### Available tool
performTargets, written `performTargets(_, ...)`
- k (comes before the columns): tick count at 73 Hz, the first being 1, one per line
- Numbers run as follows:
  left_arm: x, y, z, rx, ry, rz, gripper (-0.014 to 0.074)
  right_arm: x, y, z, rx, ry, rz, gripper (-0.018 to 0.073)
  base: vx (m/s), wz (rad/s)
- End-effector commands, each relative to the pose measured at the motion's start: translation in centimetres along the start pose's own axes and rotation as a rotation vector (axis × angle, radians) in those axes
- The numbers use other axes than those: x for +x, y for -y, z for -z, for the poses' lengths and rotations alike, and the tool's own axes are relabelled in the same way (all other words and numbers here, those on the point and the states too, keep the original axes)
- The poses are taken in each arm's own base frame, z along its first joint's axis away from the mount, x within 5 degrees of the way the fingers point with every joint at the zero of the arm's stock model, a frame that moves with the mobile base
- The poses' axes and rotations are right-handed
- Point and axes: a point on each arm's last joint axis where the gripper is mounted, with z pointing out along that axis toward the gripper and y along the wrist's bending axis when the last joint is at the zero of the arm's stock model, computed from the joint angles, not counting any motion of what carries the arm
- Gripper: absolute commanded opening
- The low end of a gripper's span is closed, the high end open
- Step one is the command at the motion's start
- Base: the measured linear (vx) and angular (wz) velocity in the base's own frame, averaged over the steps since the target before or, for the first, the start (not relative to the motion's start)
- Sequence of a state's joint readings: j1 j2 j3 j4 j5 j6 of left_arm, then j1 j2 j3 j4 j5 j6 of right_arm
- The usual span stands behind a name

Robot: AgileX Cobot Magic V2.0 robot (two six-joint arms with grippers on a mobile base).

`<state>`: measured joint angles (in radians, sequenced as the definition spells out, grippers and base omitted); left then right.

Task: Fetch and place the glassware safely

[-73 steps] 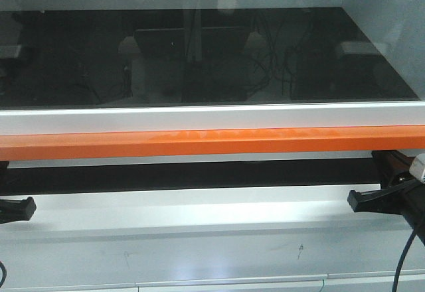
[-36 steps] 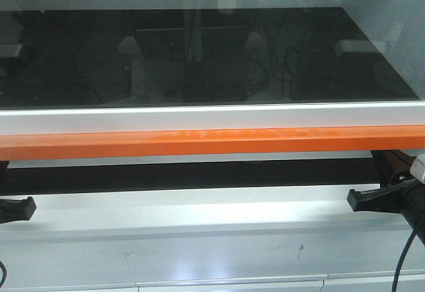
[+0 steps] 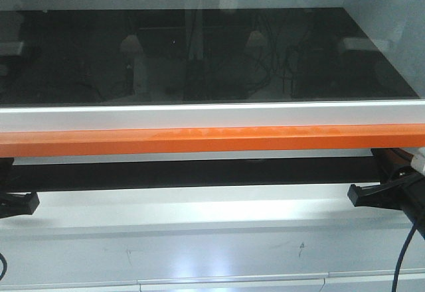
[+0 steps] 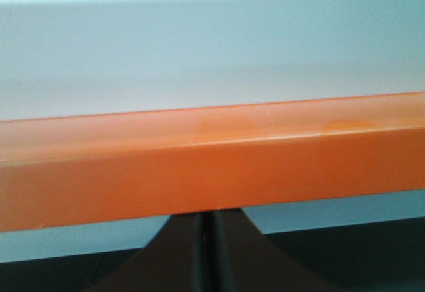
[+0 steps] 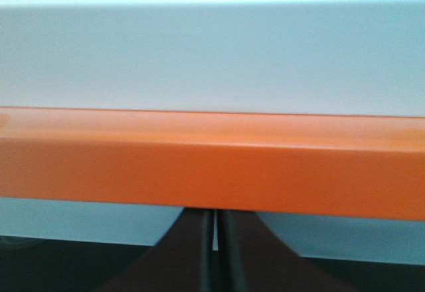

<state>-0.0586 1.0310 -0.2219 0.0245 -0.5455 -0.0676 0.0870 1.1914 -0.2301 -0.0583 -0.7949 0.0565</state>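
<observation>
Glassware shows in no view, so its place cannot be told. Nearest lies the white desk edge (image 3: 212, 252). Above it, the left jaws and right jaws sit pressed together beneath an orange bar (image 3: 212, 139). Only the front view shows much of the dark reflective panel (image 3: 199, 53) beyond.

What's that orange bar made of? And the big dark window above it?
The orange bar looks like painted metal or plastic: smooth, evenly coloured, slightly shiny. The dark window looks like glass: it mirrors cables and pale shapes.
</observation>
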Motion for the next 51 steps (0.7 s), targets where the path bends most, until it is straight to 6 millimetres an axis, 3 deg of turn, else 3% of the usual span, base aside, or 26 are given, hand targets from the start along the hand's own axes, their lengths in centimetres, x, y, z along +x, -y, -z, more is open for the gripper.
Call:
performTargets(1, -5.7, 0.5, -0.3, 0.037, 0.363, 0.000, -0.0007, -5.0, -0.2, -0.6, -0.022, 0.286, 0.018, -0.0001, -0.02, 0.01)
performTargets(30, -8.8, 1.0, 0.5, 0.069, 0.482, -0.045, -0.0007, -7.5, -0.3, 0.8, -0.024, 0.380, 0.027, -0.0001, -0.02, 0.03)
performTargets(51, -9.0, 0.9, 0.7, 0.073, 0.493, -0.008, -0.0007, -8.6, -0.4, 1.9, -0.024, 0.413, 0.035, -0.0001, 0.00, 0.01)
